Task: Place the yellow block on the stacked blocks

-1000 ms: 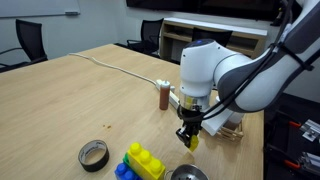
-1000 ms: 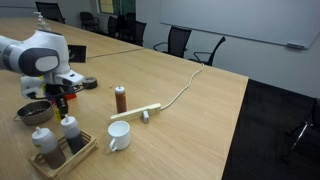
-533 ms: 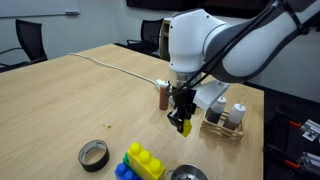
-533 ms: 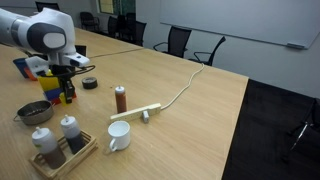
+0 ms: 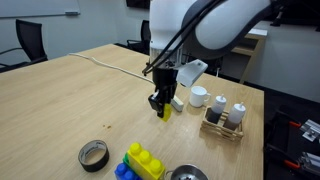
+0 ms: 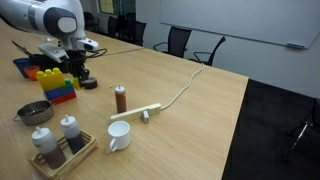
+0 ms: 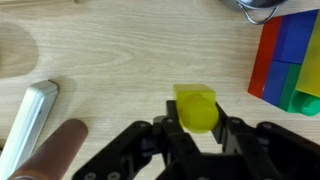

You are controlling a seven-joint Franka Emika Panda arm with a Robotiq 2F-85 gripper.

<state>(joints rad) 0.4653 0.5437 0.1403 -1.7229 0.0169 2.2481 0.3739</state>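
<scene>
We find the gripper (image 5: 162, 107) hanging above the table (image 5: 70, 100), its fingers pinching the yellow block (image 7: 196, 108) from both sides, with the block clear of the wood. We note the stacked blocks (image 5: 140, 163) standing on the table near the tape roll (image 5: 94, 154), well apart from the block. In the wrist view they show at the upper right edge.

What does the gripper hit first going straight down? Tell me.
Probably bare table: the gripper, shut on the yellow block, points down at open wood, with the stacked blocks off to one side.
</scene>
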